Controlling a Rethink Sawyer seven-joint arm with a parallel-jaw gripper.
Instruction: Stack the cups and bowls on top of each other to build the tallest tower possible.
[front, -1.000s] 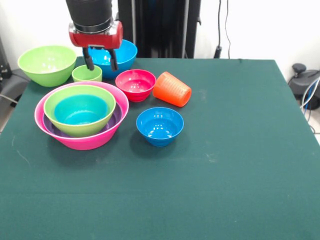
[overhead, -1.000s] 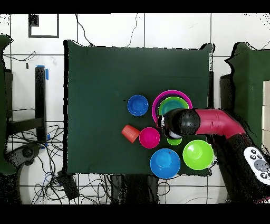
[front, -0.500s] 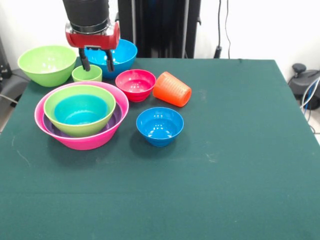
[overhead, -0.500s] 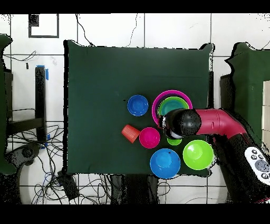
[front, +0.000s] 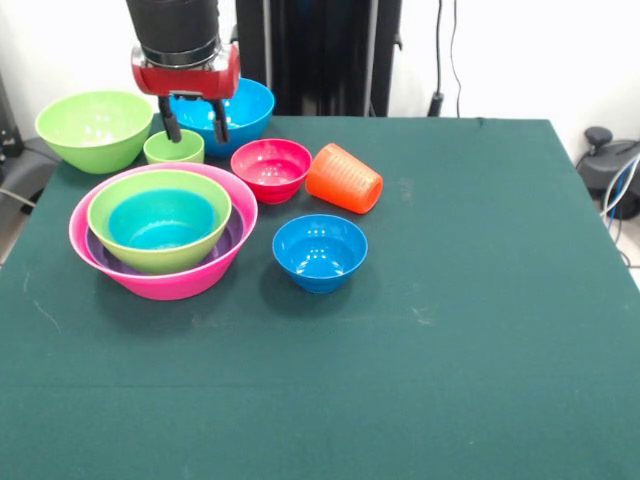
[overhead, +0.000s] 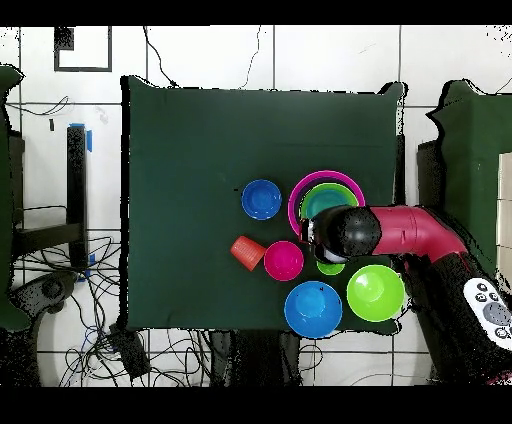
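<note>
Gripper hangs just above the small green cup, fingers spread apart, holding nothing. Pink bowl sits near that cup, holding nested bowls.

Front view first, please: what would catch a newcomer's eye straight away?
The nest of bowls at the left: a teal bowl inside a lime-green one, inside the huge pink bowl. Behind it, the gripper hangs with open fingers above the short lime-green cup. The orange cup lies tipped over mid-table.
</note>
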